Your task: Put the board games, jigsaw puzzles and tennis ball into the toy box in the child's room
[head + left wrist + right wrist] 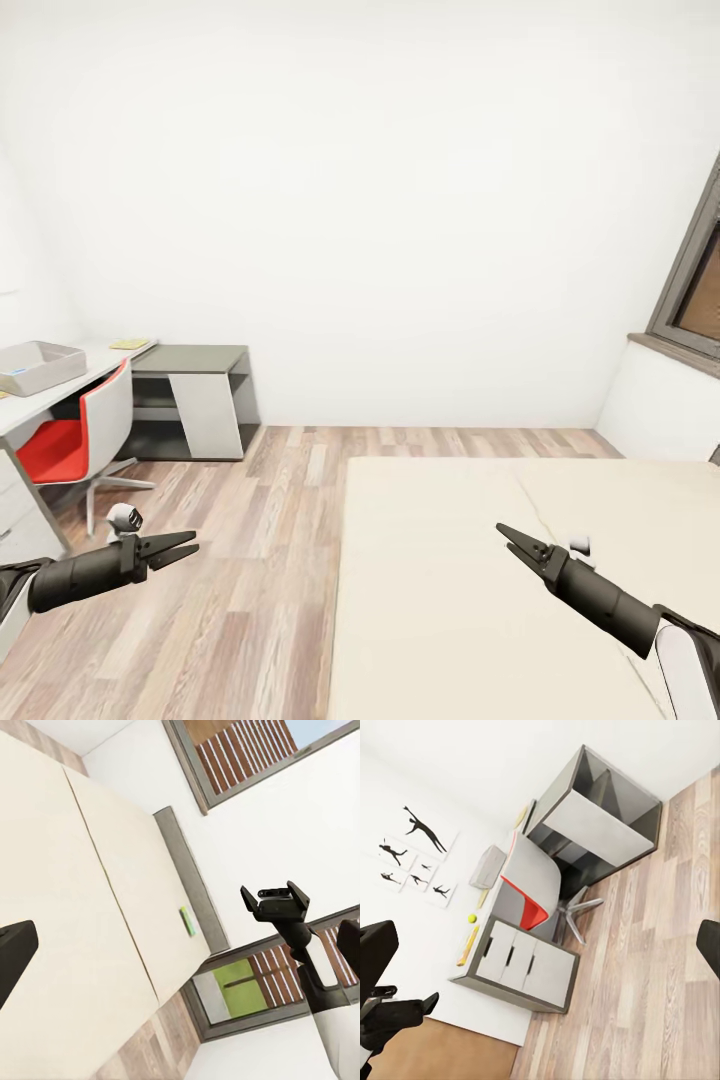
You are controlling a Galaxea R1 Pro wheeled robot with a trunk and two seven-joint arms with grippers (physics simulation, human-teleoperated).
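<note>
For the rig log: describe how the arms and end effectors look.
Both arms are matte black cylinders. Left end effector and right end effector each end in two thin pointed black fingers. The right arm joins a white segment; a small white-grey block sits by each wrist.

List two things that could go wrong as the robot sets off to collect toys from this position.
The green board game lies at the far edge of the beige bed, beside the dark grey headboard, so reaching it may overstretch an arm. On the desk side, the red-and-white swivel chair stands before the pale table with the light grey toy box, so the base could bump it.
</note>
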